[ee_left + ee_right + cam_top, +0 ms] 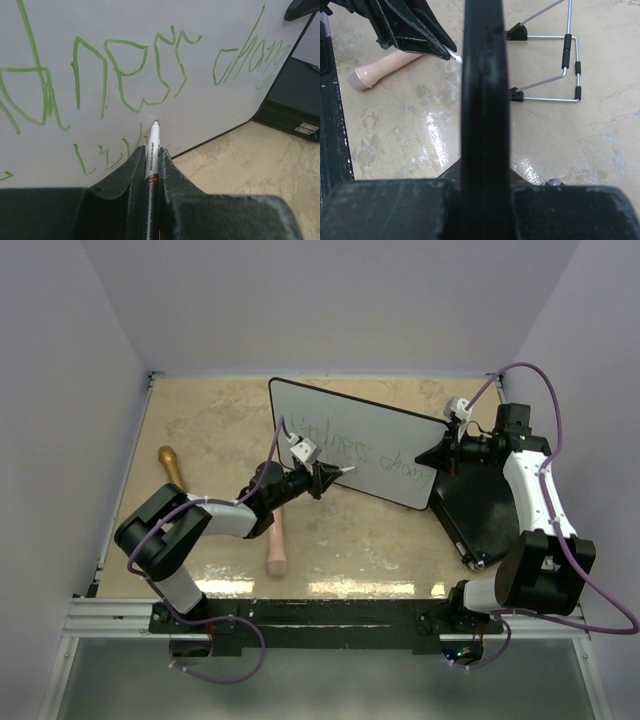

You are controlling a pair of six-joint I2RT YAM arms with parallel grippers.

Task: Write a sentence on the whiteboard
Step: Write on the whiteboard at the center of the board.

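Beige marbled tabletop, white walls on 3 sides. L gripper is pinched tight on a marker, white barrel sticking out fwd between the fingers, tip right at the whiteboard face just below the top line of writing; actual contact can't be told. R gripper is clamped on the board's right edge, w/ the thin black rim running straight up btwn its fingers in the right wrist view. Whiteboard stands tilted at mid-table, back-centre to right, propped on a wire stand w/ black feet behind it. Sentence in thin green: upper line reads approx "…ness chang…", lower line only a few short strokes by the marker tip. From above the writing spans most of the board. Black flat case lies just beside the board's right end, under the R arm. Pale pink rod lies on the table near the L arm; a gold-handled item lies further left, well apart from the board.
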